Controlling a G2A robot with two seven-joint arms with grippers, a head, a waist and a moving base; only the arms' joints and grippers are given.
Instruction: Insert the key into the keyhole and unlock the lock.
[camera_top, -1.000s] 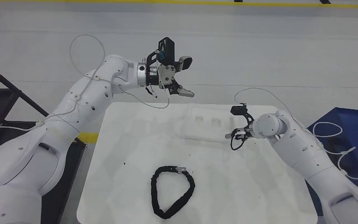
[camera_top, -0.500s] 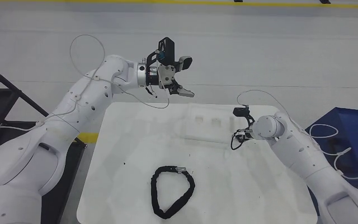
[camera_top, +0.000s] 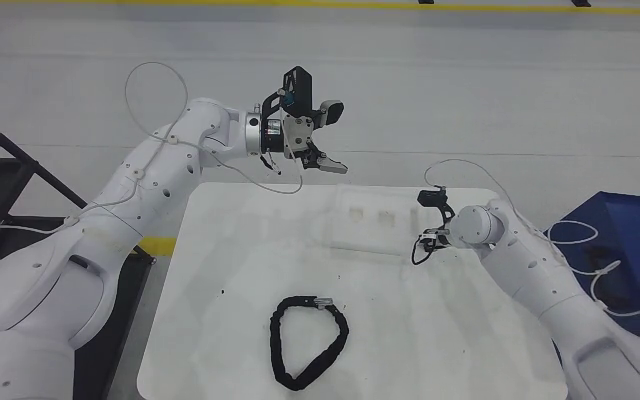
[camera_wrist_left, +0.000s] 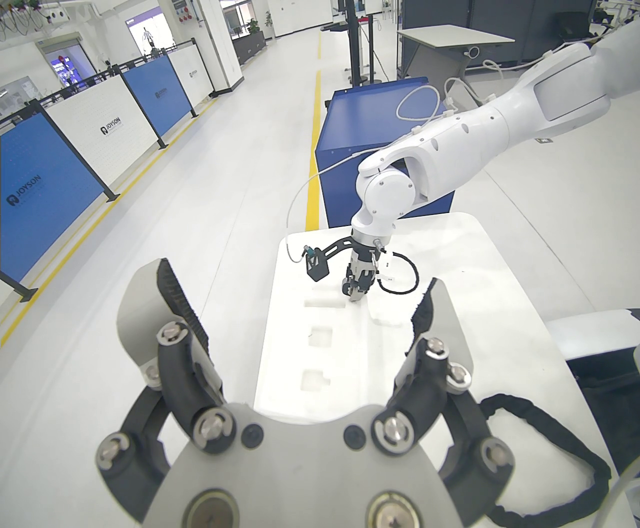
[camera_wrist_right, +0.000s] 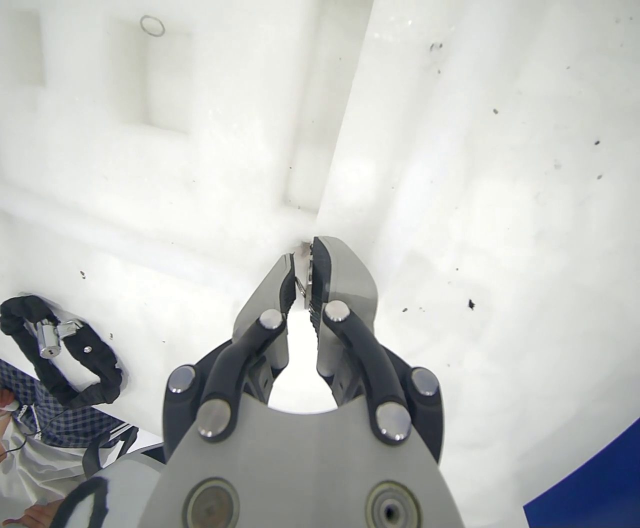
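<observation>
In the top view, a white counter (camera_top: 220, 330) carries one black fabric-sleeved chain lock (camera_top: 309, 341), closed in a loop at the near middle. One white foam tray (camera_top: 365, 235) sits at the far middle. The left gripper (camera_top: 332, 138) hangs raised near the middle of the counter's far edge, well apart from both. The right gripper (camera_top: 424, 240) is down at the tray's right end.

In the left wrist view, the left gripper's jaws stand wide with nothing between them. Beyond them the tray shows at least three shallow recesses (camera_wrist_left: 320, 336), and the right gripper's tip sits at the tray's right end. The chain loop lies nearer, apart from the tray.

In the right wrist view, the right gripper's jaws are drawn nearly together on a thin bit of bright metal at the tray's edge. It appears to be the small silver key (camera_wrist_right: 300, 284), though little of it shows. One silver lock body (camera_wrist_right: 47, 340) joins the chain's ends, well apart to the near left. One small wire ring (camera_wrist_right: 152, 25) lies in a tray recess.

The step in hand looks like taking the key from the tray; insertion is not yet begun. Next, the key likely has to be lifted clear, carried near and left to the lock body, and lined up with the keyhole. I cannot tell which way the keyhole faces. The left gripper may need to steady the lock body.
</observation>
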